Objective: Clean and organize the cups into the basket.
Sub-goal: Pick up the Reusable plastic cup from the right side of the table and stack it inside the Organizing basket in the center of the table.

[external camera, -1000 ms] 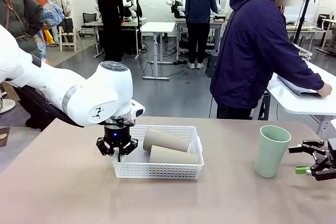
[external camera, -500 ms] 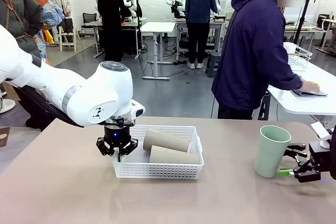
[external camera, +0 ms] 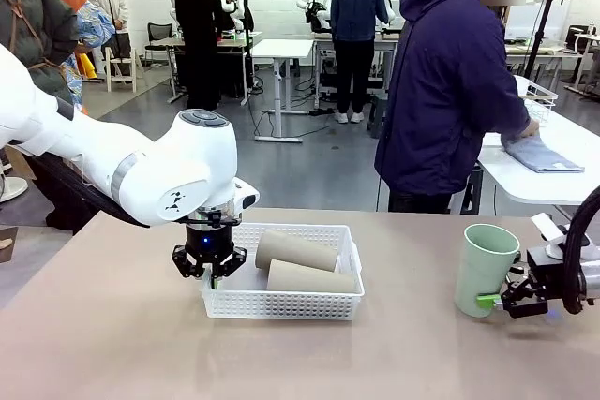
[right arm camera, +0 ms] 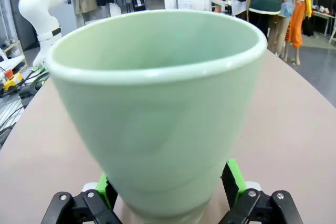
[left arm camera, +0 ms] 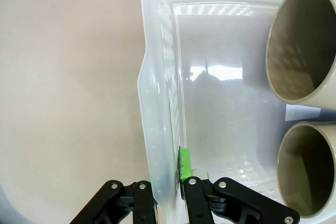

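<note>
My left gripper (external camera: 209,264) pinched the left wall of the lattice-sided white plastic basket (external camera: 281,304) mid-desk (external camera: 112,344). Two matte tan cups (external camera: 295,250) lay inside. My right gripper (external camera: 502,299), jaws wide, straddled the upright tapered mint cup (external camera: 485,269) near the desk's right edge.

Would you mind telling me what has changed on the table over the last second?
The right gripper slid left toward the mint green cup and, still open, now straddles the cup's lower part; the cup stands where it was. The left gripper stays shut on the basket's left wall, and the two tan-brown cups lie in the basket as before.
</note>
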`<action>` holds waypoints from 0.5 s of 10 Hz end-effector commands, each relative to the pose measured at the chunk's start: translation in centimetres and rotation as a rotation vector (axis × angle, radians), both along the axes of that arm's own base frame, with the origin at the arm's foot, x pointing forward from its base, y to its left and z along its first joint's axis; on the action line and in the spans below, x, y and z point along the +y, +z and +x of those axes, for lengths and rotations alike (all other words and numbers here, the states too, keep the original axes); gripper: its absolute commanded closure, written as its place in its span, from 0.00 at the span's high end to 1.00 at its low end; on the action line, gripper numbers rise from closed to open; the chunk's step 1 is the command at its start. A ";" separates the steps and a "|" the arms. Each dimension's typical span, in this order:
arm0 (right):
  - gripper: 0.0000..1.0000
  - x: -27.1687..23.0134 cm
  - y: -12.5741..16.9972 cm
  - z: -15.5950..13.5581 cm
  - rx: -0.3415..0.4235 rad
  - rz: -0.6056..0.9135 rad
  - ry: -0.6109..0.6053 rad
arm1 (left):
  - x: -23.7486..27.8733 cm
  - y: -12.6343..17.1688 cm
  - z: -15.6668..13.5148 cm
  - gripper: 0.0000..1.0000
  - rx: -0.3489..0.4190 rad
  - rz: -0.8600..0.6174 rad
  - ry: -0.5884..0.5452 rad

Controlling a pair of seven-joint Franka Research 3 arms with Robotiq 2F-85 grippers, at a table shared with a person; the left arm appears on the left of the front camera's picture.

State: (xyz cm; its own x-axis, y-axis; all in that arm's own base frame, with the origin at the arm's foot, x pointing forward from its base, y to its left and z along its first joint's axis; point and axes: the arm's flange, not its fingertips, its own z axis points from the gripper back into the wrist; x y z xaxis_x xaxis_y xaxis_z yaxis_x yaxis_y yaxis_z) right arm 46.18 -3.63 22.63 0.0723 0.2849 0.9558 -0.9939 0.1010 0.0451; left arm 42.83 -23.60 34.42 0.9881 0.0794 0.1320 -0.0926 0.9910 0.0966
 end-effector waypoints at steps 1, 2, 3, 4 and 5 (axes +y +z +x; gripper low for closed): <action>1.00 0.8 -0.6 1.2 0.001 0.054 -0.012 | -0.1 -0.1 -0.2 0.00 -0.009 0.016 0.004; 1.00 0.9 -0.6 1.4 -0.007 0.068 0.010 | -0.1 -0.1 -0.2 0.00 -0.009 0.016 0.004; 0.40 0.9 -0.6 1.3 0.011 0.070 0.020 | -0.1 -0.1 -0.2 0.00 -0.009 0.016 0.004; 0.40 0.8 -0.6 1.3 -0.001 0.068 0.031 | -0.1 -0.1 -0.2 0.00 -0.009 0.016 0.004; 0.00 0.8 -0.6 1.2 0.001 0.064 0.036 | -0.1 -0.1 -0.2 0.00 -0.009 0.016 0.004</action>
